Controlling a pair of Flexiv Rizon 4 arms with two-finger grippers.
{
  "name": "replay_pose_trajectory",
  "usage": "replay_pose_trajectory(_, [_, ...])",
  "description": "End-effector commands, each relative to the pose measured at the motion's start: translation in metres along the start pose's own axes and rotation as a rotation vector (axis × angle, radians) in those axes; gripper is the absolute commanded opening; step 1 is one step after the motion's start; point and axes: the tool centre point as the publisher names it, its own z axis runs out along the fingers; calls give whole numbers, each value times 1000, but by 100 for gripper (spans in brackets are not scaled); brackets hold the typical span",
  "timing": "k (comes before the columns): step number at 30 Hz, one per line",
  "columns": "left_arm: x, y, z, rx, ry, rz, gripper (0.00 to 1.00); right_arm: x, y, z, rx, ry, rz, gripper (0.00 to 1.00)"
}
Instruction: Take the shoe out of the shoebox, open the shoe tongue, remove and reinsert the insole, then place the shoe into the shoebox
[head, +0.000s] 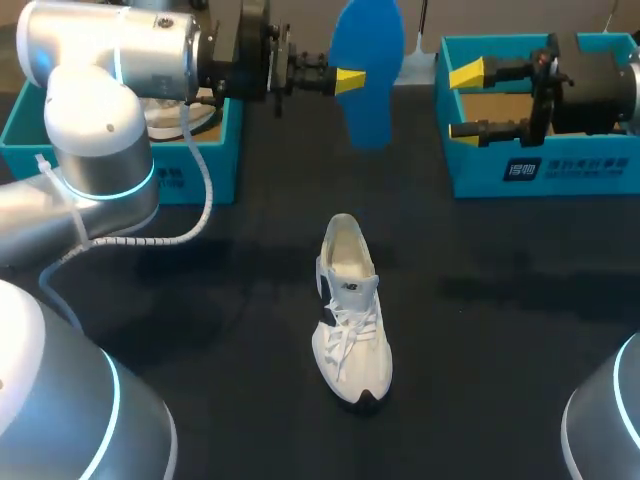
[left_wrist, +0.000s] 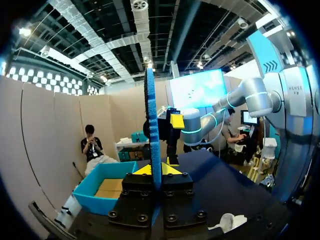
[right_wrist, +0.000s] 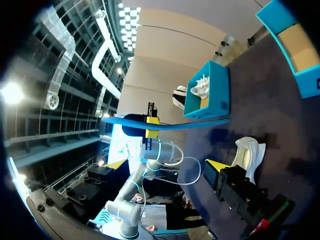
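Head view: my left gripper (head: 352, 80) is clamped on the blue insole (head: 368, 70), which hangs upright and broadside, up off the table. My right gripper (head: 462, 102) faces it from just beside, fingers spread wide with nothing in them. It sits over the right shoebox (head: 540, 170). The white sneaker (head: 350, 320) stands on the black table (head: 500, 330), well below both grippers and touched by neither. The left shoebox (head: 190, 170) is under my left arm, with a second white shoe (head: 180, 112) inside.

Left wrist view: the insole (left_wrist: 152, 135) shows edge-on, pinched between both yellow tips of the left gripper (left_wrist: 156, 170). The right gripper (left_wrist: 175, 122) is straight ahead past the insole. The right shoebox (left_wrist: 107, 187) is ahead and off to one side, with a brown cardboard floor. A bit of the sneaker (left_wrist: 230, 221) shows low on the other side.

Right wrist view: the right gripper (right_wrist: 165, 165) has its tips far apart and holds nothing. The insole (right_wrist: 165, 125) is ahead of the fingers, gripped by the left gripper (right_wrist: 151, 120). The sneaker (right_wrist: 247, 152) is on the table just past one finger. The left shoebox (right_wrist: 207, 95) is farther ahead.
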Motion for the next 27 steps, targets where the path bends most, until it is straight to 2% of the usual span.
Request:
replay_pose_trajectory(1, [4,2,1,26,-51,513,0,0,1,3,-1,-2,0,100])
replay_pose_trajectory(16, [3,7,-7,33,-50,569,0,0,1,3,-1,-2,0,100])
replay_pose_trajectory(24, [4,8,-13,8,-52,728,0,0,1,3,-1,-2,0,100])
replay_pose_trajectory(27, [5,5,-14,-13,-56,847,0,0,1,3,-1,-2,0,100])
